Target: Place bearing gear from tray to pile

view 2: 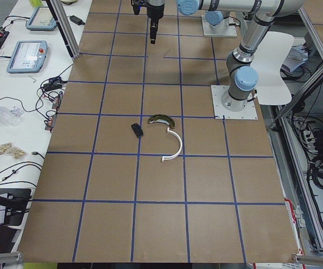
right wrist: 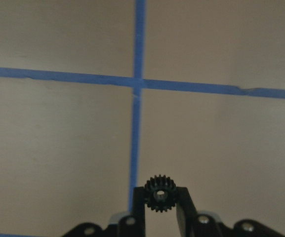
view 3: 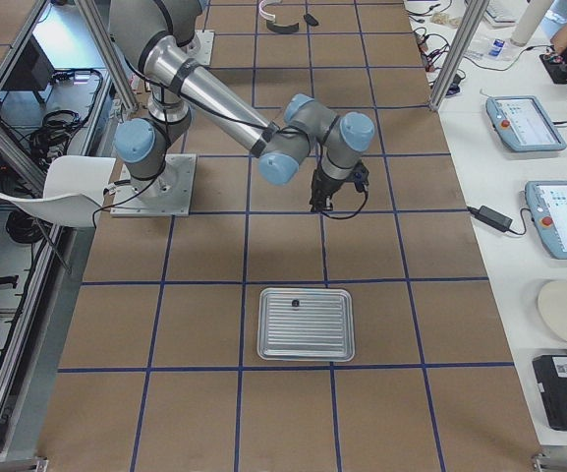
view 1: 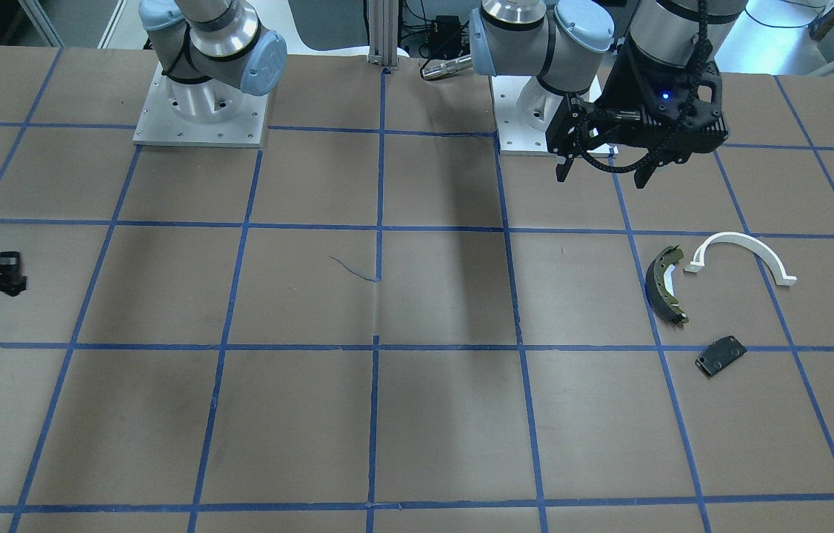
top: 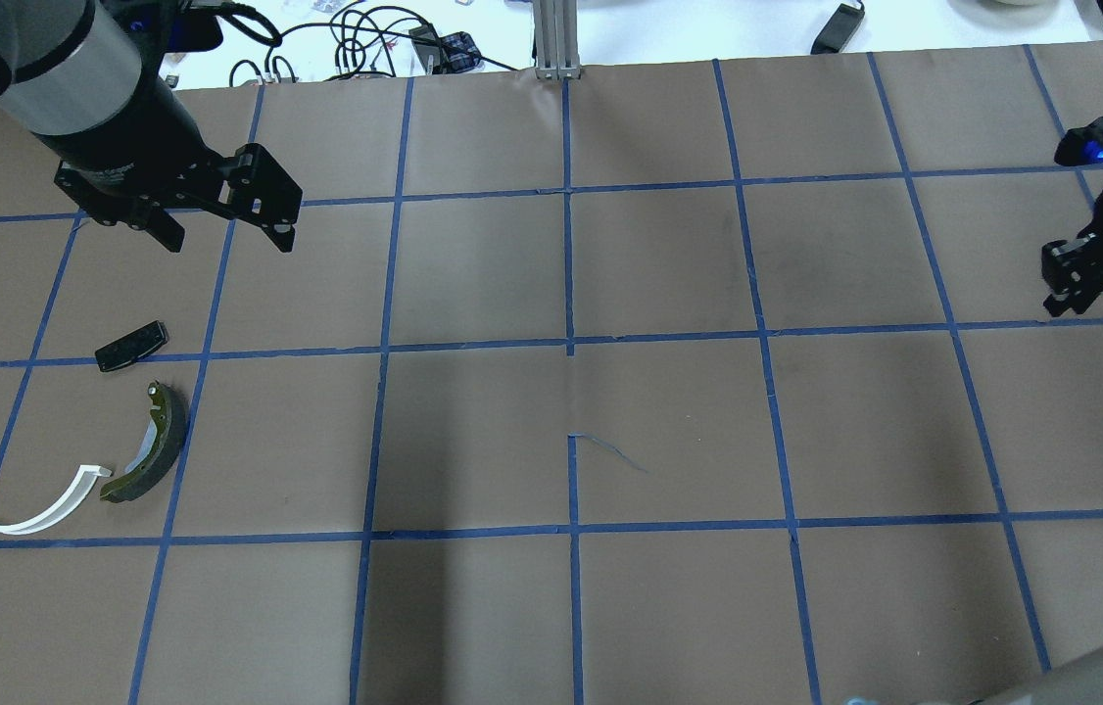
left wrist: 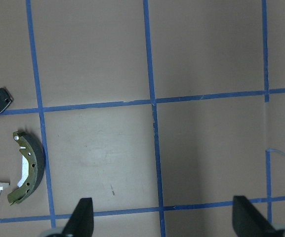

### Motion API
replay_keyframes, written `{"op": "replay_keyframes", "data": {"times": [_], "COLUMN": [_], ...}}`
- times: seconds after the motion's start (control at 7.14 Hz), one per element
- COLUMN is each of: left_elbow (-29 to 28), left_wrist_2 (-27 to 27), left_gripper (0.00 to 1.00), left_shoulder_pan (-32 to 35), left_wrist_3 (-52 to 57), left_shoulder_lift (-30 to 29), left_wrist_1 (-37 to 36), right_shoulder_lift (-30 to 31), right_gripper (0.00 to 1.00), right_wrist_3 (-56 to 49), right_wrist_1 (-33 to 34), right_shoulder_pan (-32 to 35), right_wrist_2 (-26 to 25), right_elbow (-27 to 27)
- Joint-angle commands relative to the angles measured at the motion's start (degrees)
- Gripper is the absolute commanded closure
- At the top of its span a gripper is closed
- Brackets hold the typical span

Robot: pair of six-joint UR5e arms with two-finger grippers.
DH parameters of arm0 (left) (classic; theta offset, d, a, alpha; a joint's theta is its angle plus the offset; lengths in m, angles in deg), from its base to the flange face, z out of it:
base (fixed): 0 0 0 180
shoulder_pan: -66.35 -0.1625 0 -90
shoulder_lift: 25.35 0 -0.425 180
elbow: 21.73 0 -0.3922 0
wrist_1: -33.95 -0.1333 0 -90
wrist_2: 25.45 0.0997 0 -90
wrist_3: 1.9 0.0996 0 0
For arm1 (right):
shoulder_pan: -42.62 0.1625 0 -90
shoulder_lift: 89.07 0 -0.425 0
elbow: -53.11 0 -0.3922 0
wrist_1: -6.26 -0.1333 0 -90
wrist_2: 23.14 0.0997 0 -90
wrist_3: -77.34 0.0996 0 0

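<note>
Bearing gear [right wrist: 160, 193] sits pinched in right gripper [right wrist: 160, 198]; left gripper [left wrist: 164, 219] spread wide.

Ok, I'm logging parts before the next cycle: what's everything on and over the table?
gear: 1, black, in the right hand
tray: 1, silver, robot's right of table
small part: 1, dark, in the tray, too small to identify
brake shoe: 1, olive, robot's left of table
bracket: 1, white, beside the shoe
plate: 1, black, near the shoe, apart from it
table: 1, brown with blue grid
left hand: 1, black, open, over the table near the plate
right hand: 1, black, shut on the gear
</note>
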State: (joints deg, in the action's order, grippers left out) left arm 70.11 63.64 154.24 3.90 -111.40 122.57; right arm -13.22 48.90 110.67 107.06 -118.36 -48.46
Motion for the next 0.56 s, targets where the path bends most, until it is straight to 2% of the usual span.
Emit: {"op": "replay_keyframes", "data": {"times": [0.0, 0.14, 0.42], "left_elbow": [0.61, 0.96, 2.19], "left_wrist_2": [0.56, 0.56, 0.56], "left_gripper": [0.0, 0.0, 0.0], "left_shoulder_pan": [0.08, 0.08, 0.08], "left_wrist_3": [-0.61, -0.62, -0.71], "left_shoulder_lift": [0.27, 0.36, 1.14], "left_wrist_1": [-0.38, -0.29, -0.47], "right_shoulder_lift": [5.71, 5.28, 0.38], "right_gripper": [1.0, 1.0, 1.0], "right_wrist_3": [24.61, 35.53, 51.99], "right_wrist_1": [6.39, 7.91, 18.14], "right_shoulder_pan": [14.66, 22.57, 33.59], "right_wrist_2": [1.0, 1.79, 12.3], "right_elbow": [-9.07, -9.01, -8.74]}}
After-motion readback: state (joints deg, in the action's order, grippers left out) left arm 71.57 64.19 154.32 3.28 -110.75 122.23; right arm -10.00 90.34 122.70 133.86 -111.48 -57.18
